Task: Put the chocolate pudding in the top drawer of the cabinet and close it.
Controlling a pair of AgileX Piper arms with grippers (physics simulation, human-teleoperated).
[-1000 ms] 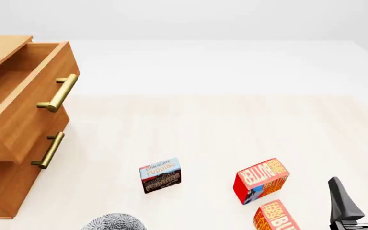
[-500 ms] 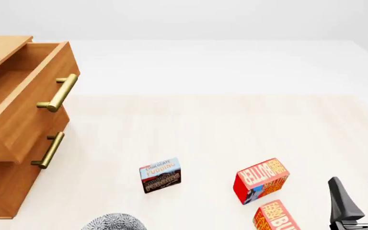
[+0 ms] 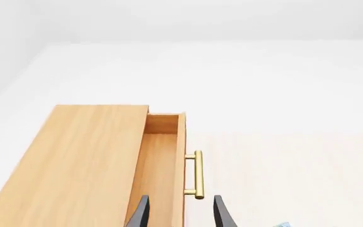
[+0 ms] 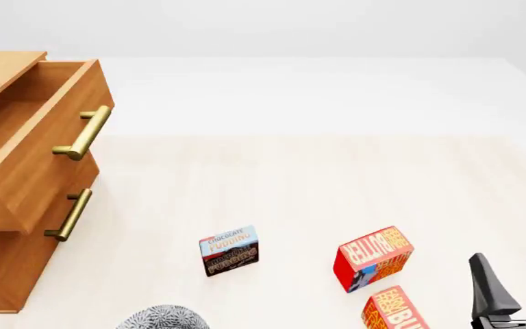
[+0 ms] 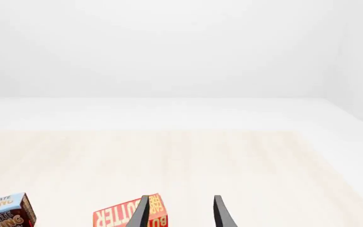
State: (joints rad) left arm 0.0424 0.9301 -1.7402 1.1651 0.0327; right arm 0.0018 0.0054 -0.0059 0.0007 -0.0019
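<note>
Nothing is seen to have moved since the earlier front frames: boxes, drawers and the visible fingers are placed exactly as before. By the look of it, the task is barely begun. The top drawer (image 4: pixel 35 137) of the cabinet (image 4: pixel 3 274) is already pulled out and shows a bare wooden floor, so opening is done. The pudding (image 4: pixel 229 251) is not yet picked up; it stands on the surface (image 4: pixel 318 178), well apart from the cabinet, left of two butter boxes (image 4: pixel 372 257). Both grippers are held spread and grip nothing. The right fingers (image 4: pixel 493 284) are low at the front view's right edge, beyond the butter boxes from the pudding. The left fingers (image 3: pixel 138 216) are seen only in the left wrist view, pointed toward the drawer's brass handle (image 3: pixel 197 175). Grasping, carrying, dropping in and closing are all left to do.
</note>
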